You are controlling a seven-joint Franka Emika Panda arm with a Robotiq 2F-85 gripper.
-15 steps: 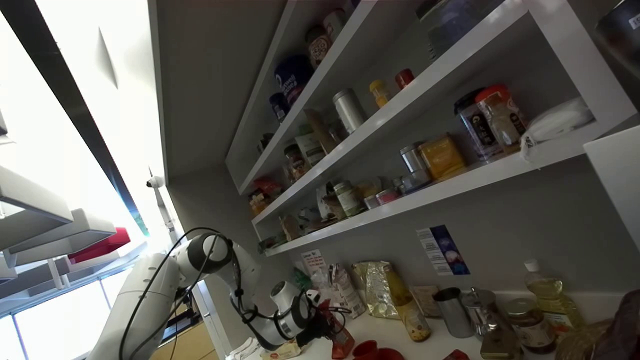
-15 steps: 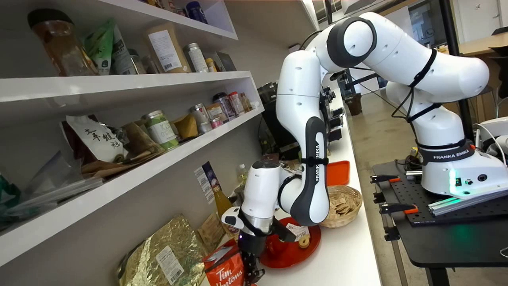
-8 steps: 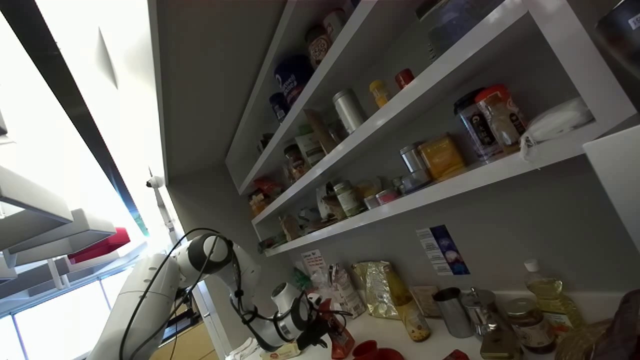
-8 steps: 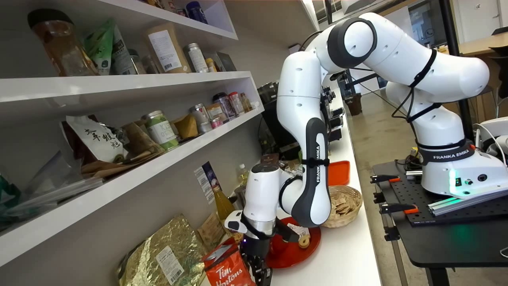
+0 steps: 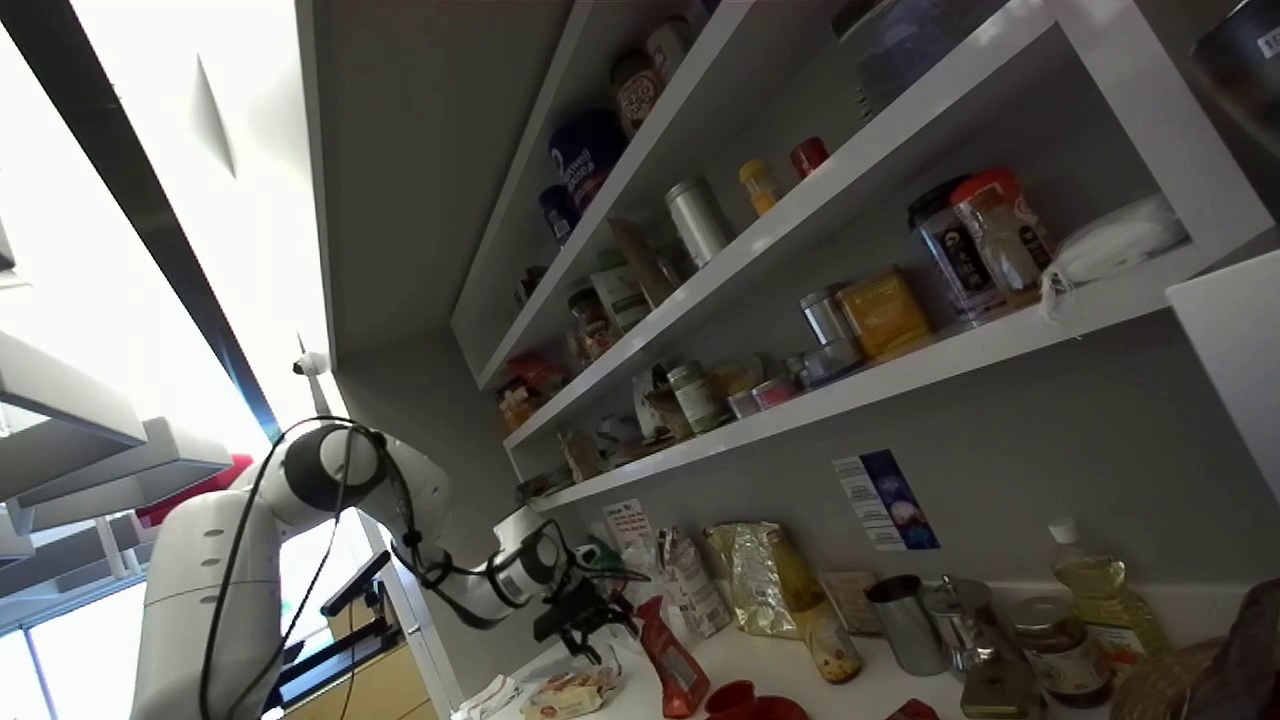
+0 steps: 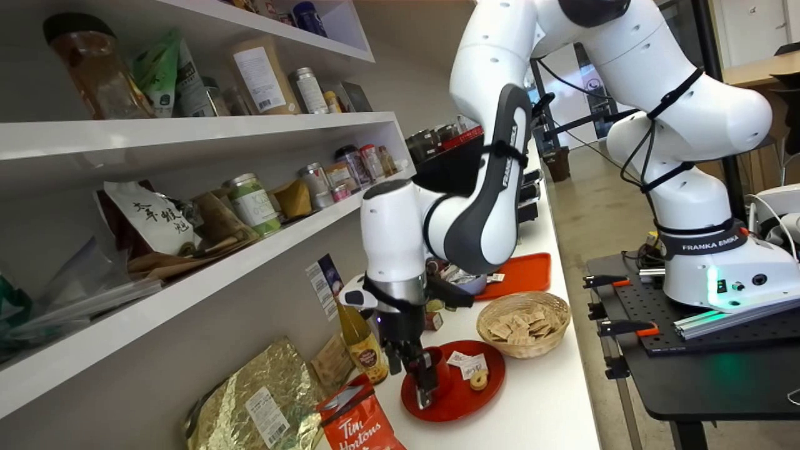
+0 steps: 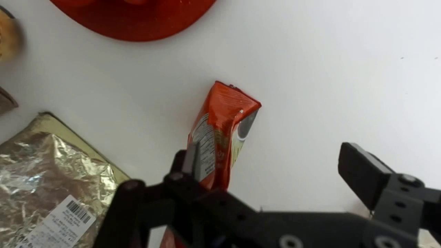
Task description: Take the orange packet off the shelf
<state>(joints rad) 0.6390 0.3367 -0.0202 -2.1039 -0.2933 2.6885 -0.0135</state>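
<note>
Plainly, the tool (image 7: 270, 155) hangs with its jaws spread wide near the orange packet (image 6: 359, 422), which stands on the white table (image 6: 540, 400) in both exterior views, below the shelf (image 6: 187, 134) and beside a gold foil bag (image 6: 250, 397).

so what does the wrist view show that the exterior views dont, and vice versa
Only the wrist view shows the dark oval print on a face of the orange-red packet. Only the exterior views, both of them, show the white arm, the wall shelves with jars, and the wall poster. All share that packet, the gold foil bag, the white counter and the gripper, open in the wrist view.
</note>
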